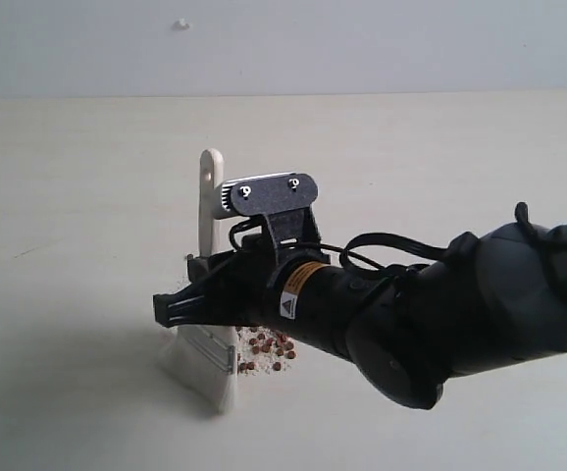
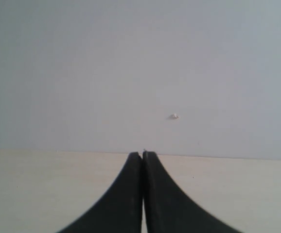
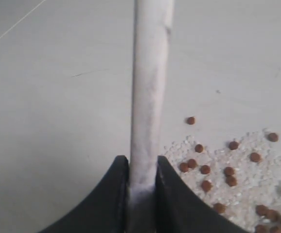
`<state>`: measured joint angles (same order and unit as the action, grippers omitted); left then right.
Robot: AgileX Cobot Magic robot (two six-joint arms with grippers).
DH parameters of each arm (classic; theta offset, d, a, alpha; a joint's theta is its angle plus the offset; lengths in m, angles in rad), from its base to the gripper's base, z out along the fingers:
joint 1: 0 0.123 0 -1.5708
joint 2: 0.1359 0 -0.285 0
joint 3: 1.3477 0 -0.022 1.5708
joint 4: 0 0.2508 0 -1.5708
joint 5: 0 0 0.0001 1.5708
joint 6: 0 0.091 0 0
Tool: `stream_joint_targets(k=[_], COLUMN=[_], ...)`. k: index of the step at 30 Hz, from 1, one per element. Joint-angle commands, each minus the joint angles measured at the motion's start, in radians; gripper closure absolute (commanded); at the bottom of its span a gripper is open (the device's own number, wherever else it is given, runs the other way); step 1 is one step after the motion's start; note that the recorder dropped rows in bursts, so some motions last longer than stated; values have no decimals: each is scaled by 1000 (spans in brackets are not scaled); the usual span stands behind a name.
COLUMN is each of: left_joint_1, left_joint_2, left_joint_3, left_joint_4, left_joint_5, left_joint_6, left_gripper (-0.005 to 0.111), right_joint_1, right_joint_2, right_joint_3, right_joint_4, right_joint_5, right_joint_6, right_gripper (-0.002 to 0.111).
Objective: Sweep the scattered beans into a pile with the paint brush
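My right gripper (image 1: 171, 309) is shut on the paint brush (image 1: 208, 211), whose pale handle stands upright while its silver band and off-white bristles (image 1: 203, 373) rest on the table. In the right wrist view the handle (image 3: 150, 87) runs out from between the black fingers (image 3: 116, 194). The beans (image 1: 272, 348), small reddish-brown pellets mingled with white grains, lie just right of the bristles, partly hidden behind the right arm. Several beans (image 3: 228, 174) show beside the handle in the right wrist view. My left gripper (image 2: 142, 156) is shut on nothing and points at a blank wall.
The pale table top (image 1: 87, 196) stretches out around the brush. A light grey wall (image 1: 362, 39) bearing a small white mark (image 1: 180, 24) stands behind it. The bulky right arm (image 1: 460, 314) crosses the right half of the scene.
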<state>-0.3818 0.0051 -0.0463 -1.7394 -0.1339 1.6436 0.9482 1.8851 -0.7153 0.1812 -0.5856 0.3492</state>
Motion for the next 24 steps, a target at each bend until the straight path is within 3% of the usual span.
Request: stream_joint_targets(k=[1,11,14,20,24], left_joint_1=[-4,-4,-4,-4,-4], left_joint_2=[-5,-5,-5,-5,-5], left_joint_3=[2,2,2,2,2], left_joint_4=[-5,-5,-5,-5,-5], left_joint_5=[5,5,5,5,5], left_joint_6=[0,0,0,0,0], left_gripper=[107,107,107,107,107], right_joint_1=[-50,-149,-146,-145,-88], right_joint_2=[-2,-16,-50,-169,-203], right_joint_3=[0,-14,-23,-23,-25], right_joint_4=[0,-35,-84,-273,-287], right_joint_5=[6,-7,7,31,0], right_joint_6=[-42,-42,-39,167,228], right_gripper=[108,108,108,108,108])
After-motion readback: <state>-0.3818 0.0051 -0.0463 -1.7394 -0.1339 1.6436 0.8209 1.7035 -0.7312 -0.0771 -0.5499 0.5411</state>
